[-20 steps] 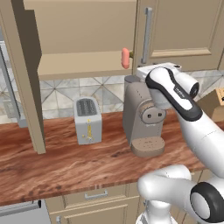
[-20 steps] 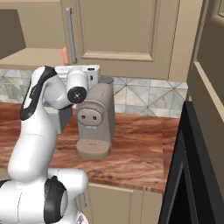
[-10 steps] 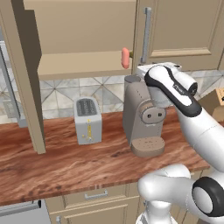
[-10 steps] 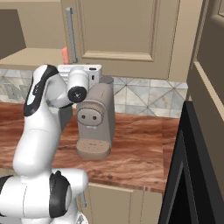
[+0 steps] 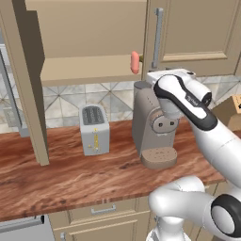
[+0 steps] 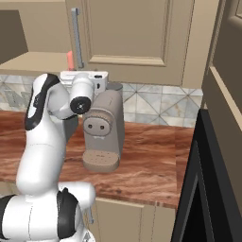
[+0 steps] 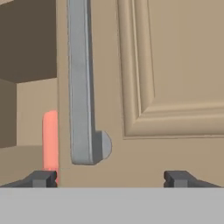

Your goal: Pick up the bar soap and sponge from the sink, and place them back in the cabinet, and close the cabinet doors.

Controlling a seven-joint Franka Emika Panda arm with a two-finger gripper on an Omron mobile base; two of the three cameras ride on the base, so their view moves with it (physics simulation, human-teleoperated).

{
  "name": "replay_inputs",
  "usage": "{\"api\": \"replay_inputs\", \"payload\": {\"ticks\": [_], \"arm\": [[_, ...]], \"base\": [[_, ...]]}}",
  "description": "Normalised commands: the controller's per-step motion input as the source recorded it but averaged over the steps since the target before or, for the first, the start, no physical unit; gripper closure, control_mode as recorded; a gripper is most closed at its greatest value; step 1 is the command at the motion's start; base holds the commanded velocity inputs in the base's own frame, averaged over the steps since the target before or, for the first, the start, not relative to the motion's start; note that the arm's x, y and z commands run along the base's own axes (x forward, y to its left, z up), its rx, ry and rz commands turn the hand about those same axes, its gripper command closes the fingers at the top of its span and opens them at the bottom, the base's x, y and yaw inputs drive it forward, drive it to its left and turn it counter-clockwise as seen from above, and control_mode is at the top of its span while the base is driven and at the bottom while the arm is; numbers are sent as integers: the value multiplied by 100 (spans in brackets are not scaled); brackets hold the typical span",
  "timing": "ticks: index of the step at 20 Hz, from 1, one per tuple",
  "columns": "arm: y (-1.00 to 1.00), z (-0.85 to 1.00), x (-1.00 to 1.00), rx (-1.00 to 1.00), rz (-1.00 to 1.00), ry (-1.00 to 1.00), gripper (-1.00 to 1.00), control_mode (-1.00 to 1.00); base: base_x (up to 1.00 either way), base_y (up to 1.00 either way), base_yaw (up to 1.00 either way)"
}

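Note:
The salmon-pink bar soap stands on end at the front edge of the tan cabinet's shelf, just left of the closed right cabinet door. The left cabinet door hangs open. My gripper is open and empty, held just below the cabinet. It faces the lower end of the right door's silver handle, with the soap in line with its left fingertip. The sponge and the sink are out of view.
A beige coffee machine stands on the wooden counter right under my hand, a silver toaster to its left. A tall black appliance borders the counter on the right.
My hand has stayed almost in place in front of the right door. The soap has stayed where it was on the shelf edge.

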Motion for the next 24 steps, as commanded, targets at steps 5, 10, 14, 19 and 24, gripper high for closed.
{"api": "replay_inputs", "payload": {"ticks": [5, 10, 14, 19, 24], "arm": [[0, 0, -30, 0, 0, 0, -100, -100], [0, 0, -28, 0, 0, 0, -100, -100], [1, 0, -21, 0, 0, 0, -100, -100], [0, 0, -20, 0, 0, 0, -100, -100], [0, 0, -17, 0, -1, 1, -100, -100]], "base": [[0, 0, 0], [0, 0, 0], [0, 0, 0], [0, 0, 0], [0, 0, 0]]}}
